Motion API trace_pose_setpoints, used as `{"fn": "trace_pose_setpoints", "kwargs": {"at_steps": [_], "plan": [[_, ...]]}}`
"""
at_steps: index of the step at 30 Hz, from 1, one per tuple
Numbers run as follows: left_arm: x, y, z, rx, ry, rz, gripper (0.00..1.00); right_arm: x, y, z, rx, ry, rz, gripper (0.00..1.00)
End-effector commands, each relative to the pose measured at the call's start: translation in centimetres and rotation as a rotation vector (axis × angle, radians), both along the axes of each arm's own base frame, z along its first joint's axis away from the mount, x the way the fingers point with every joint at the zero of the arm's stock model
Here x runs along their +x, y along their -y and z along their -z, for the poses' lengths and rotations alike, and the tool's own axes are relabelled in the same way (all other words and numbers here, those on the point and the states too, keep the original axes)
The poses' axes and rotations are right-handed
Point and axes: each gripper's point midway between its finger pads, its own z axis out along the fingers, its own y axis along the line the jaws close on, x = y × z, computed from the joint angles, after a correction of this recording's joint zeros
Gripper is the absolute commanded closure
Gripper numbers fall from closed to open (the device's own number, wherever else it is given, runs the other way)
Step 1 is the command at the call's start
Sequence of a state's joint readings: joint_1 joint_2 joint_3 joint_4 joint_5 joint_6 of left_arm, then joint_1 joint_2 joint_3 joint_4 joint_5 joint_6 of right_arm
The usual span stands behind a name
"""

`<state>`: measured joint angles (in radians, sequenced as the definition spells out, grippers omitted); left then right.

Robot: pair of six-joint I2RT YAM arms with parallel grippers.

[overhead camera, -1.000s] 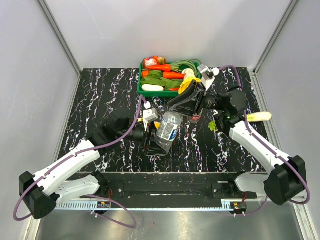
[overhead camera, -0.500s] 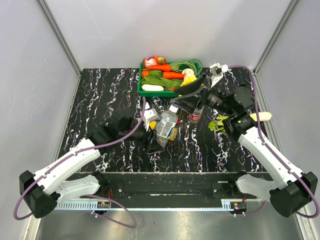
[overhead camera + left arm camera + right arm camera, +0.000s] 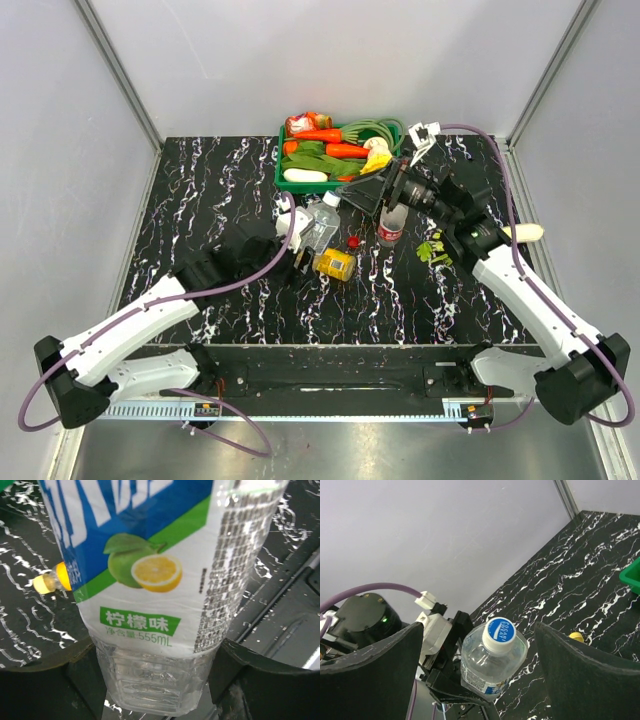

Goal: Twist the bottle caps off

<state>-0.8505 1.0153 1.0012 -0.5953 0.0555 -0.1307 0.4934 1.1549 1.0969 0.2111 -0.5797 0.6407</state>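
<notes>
Right wrist view: right claw (image 3: 479, 640) spread wide, blue cap (image 3: 500, 630) lined up between its fingers, at 9 o'clock of it in the top view, bottle (image 3: 160, 580) neck tipped toward 1 o'clock, left claw (image 3: 159, 675) pinching its base over the counter (image 3: 200, 200).

White arm links (image 3: 130, 325), black joints (image 3: 572, 372), purple cables (image 3: 375, 586).
</notes>
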Motion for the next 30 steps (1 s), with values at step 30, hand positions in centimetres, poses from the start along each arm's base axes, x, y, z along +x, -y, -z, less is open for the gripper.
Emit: {"fn": "trace_pose_setpoints", "kwargs": {"at_steps": [30], "plan": [[3.8,-1.5,-4.1,0.351,0.362,-0.322,0.44,1.7,-2.8,0.3,0.094,-0.130,-0.113,0.22]]}}
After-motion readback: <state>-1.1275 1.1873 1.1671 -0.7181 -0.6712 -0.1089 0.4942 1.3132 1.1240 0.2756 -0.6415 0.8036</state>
